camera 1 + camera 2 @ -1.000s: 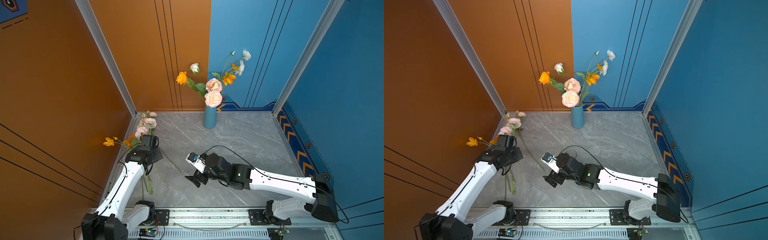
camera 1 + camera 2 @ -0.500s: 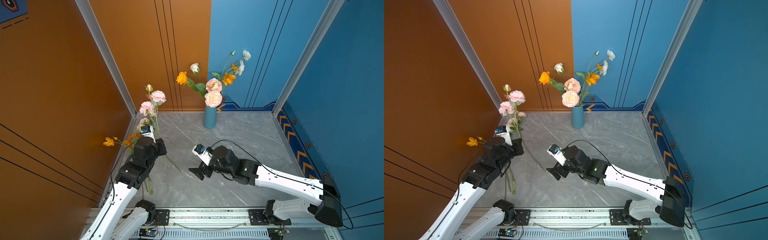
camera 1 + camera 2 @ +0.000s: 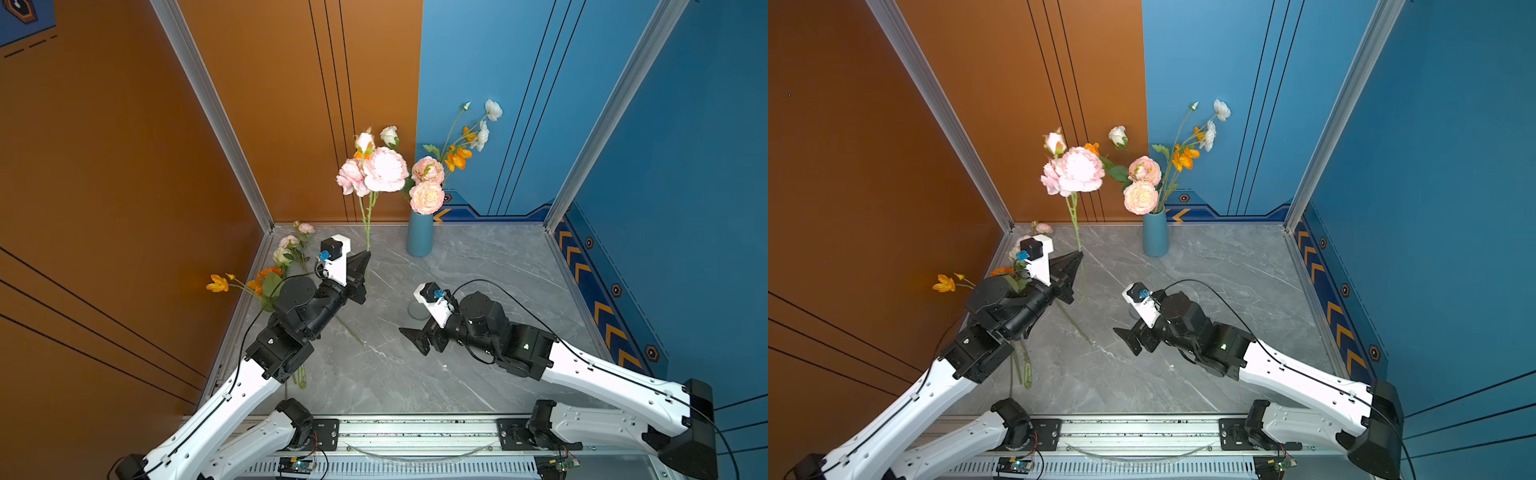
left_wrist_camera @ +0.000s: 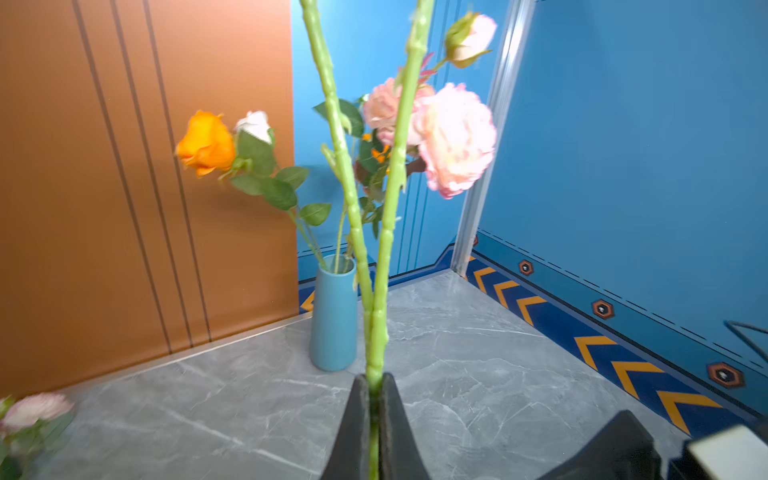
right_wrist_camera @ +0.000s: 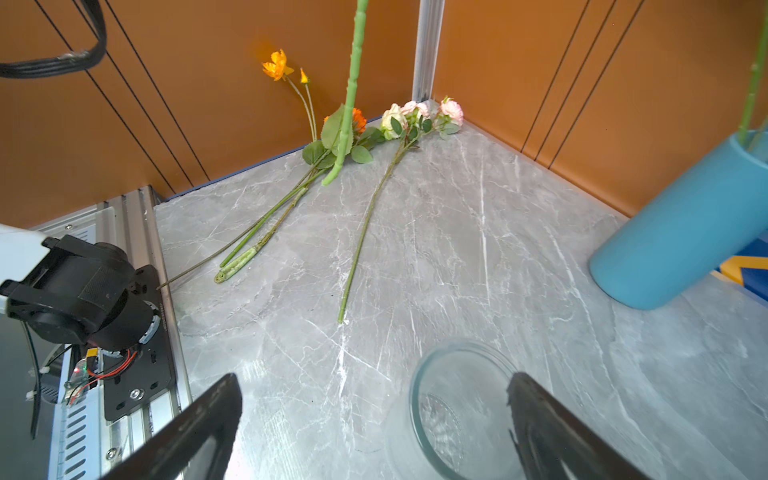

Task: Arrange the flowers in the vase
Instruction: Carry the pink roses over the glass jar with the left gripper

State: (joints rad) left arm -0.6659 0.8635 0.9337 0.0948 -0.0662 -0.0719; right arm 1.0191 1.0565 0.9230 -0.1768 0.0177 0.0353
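While right gripper [image 5: 374, 378] gapes wide | left gripper [image 4: 375, 380] clamps pink flower stem [image 4: 395, 166]

arms [image 3: 602, 378]: white shells, black joints | cables [image 5: 41, 67]: thin black | left claw [image 4: 375, 376]: black tapered fingers

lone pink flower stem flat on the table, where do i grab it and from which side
Likely best: grip the lone stem on its bare middle, from above, jaws across it. It lies flat on the table, leafless there and apart from the other stems; blooms and leaves crowd the corner end.
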